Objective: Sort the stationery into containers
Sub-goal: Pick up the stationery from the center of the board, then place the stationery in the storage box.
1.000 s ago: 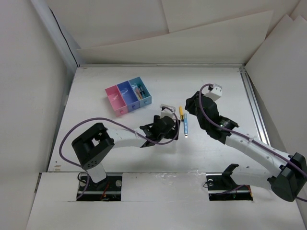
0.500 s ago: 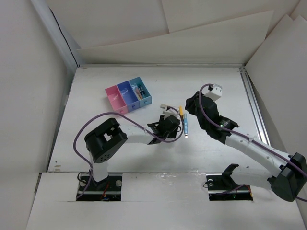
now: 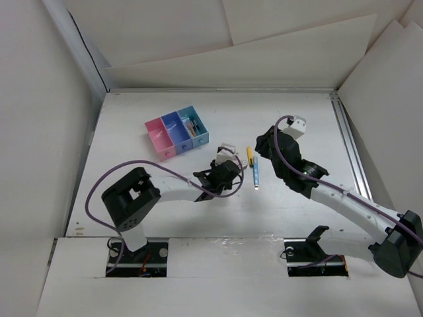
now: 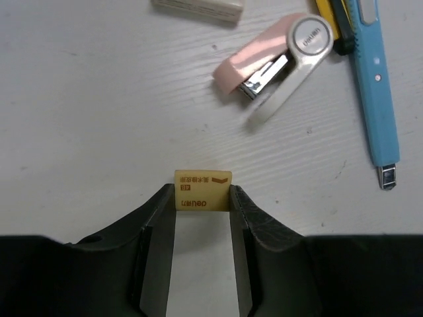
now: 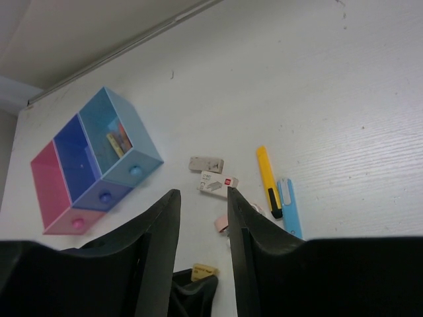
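In the left wrist view my left gripper (image 4: 203,193) is shut on a small tan eraser block (image 4: 203,181) with printed lettering, pinched at both sides low over the table. Just beyond lie a pink-and-white stapler (image 4: 277,71), a blue cutter pen (image 4: 374,92), a yellow pen (image 4: 326,8) and a beige eraser (image 4: 198,5). The joined containers, pink (image 5: 53,191), dark blue (image 5: 78,158) and light blue (image 5: 125,148), stand far left; the light blue one holds small items. My right gripper (image 5: 202,193) hovers high, open and empty.
A white staple box (image 5: 218,183) lies beside the beige eraser (image 5: 206,163). In the top view the containers (image 3: 177,132) sit left of both grippers, with raised walls around the table (image 3: 132,198) and a metal rail (image 3: 349,145) on the right.
The left jaws have narrowed from wide apart onto the tan eraser block. The left arm reached right, then drew back a little. The right arm has stayed put.
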`<action>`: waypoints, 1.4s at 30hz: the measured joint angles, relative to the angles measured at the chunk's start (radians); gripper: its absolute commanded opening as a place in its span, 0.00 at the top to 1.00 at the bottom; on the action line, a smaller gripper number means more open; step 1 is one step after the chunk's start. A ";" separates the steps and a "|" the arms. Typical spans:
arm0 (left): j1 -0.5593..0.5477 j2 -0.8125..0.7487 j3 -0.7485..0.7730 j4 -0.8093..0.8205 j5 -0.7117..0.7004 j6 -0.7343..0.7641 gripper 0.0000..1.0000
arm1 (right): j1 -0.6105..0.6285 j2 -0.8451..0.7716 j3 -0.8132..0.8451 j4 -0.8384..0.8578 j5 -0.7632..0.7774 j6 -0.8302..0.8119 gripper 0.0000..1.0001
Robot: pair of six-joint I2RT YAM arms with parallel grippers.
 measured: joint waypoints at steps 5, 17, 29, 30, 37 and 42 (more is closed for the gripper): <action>0.102 -0.157 -0.040 -0.008 -0.014 -0.071 0.87 | 0.001 0.000 0.000 0.000 -0.004 0.000 0.60; 0.537 -0.243 -0.033 0.095 0.030 -0.167 0.85 | 0.012 0.002 0.000 0.000 -0.012 0.000 0.60; 0.584 -0.100 0.113 0.067 -0.013 -0.157 0.71 | 0.013 0.003 0.000 0.000 -0.017 0.000 0.60; 0.587 -0.094 0.113 0.061 -0.015 -0.157 0.71 | 0.013 0.003 0.000 0.000 -0.017 0.000 0.60; 0.603 -0.079 0.113 0.042 -0.014 -0.154 0.34 | 0.013 0.003 0.000 0.000 -0.017 0.000 0.60; 0.567 -0.092 0.102 0.071 0.004 -0.127 0.34 | 0.013 0.003 0.000 0.000 -0.017 0.000 0.60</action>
